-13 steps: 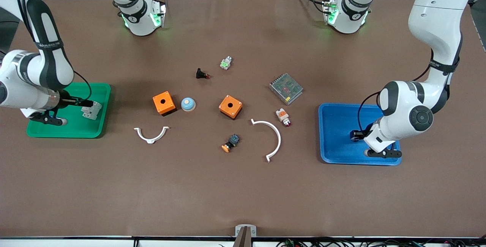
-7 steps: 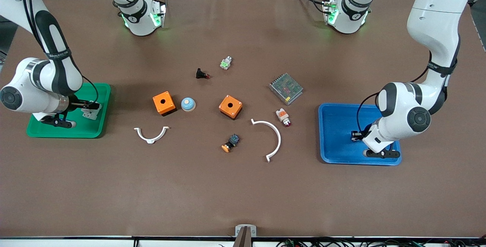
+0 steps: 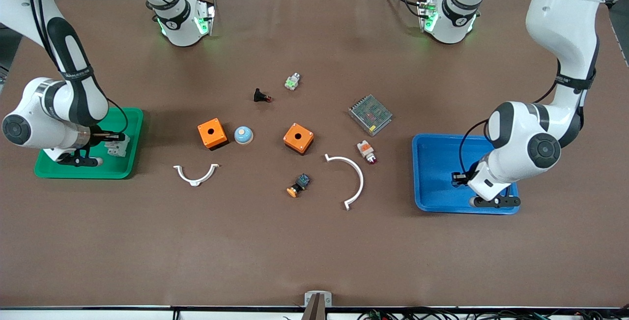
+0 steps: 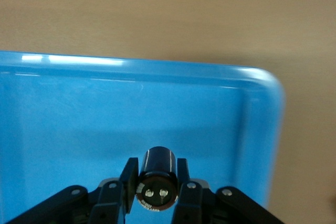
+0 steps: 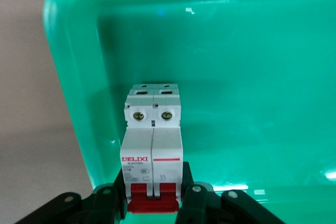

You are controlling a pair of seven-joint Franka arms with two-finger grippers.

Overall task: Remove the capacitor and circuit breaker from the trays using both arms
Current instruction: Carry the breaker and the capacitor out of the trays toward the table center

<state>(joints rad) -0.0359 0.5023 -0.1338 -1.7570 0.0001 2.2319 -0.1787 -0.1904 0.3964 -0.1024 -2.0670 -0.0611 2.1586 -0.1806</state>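
Note:
My left gripper (image 3: pixel 458 178) is over the blue tray (image 3: pixel 435 162) at the left arm's end of the table. It is shut on the capacitor (image 4: pixel 157 177), a black stubby cylinder with a shiny end, and holds it well above the tray floor (image 4: pixel 105 108). My right gripper (image 3: pixel 116 138) is over the green tray (image 3: pixel 105 166) at the right arm's end. It is shut on the breaker (image 3: pixel 119 146), a white-grey block with red levers (image 5: pixel 153 140), gripped at its red end low inside the tray (image 5: pixel 236 103). I cannot tell if either part touches the floor.
Between the trays lie two orange boxes (image 3: pixel 212 133) (image 3: pixel 298 138), a blue dome button (image 3: pixel 243 135), a black button (image 3: pixel 260 96), a green-white part (image 3: pixel 292 81), a mesh power supply (image 3: pixel 370 114), an indicator lamp (image 3: pixel 366 151), a black-blue switch (image 3: pixel 299 185) and two white arcs (image 3: pixel 195 174) (image 3: pixel 351 177).
The right arm has come down and shut on the breaker inside the green tray. The left gripper has shifted slightly with the capacitor over the blue tray. Both are now shut.

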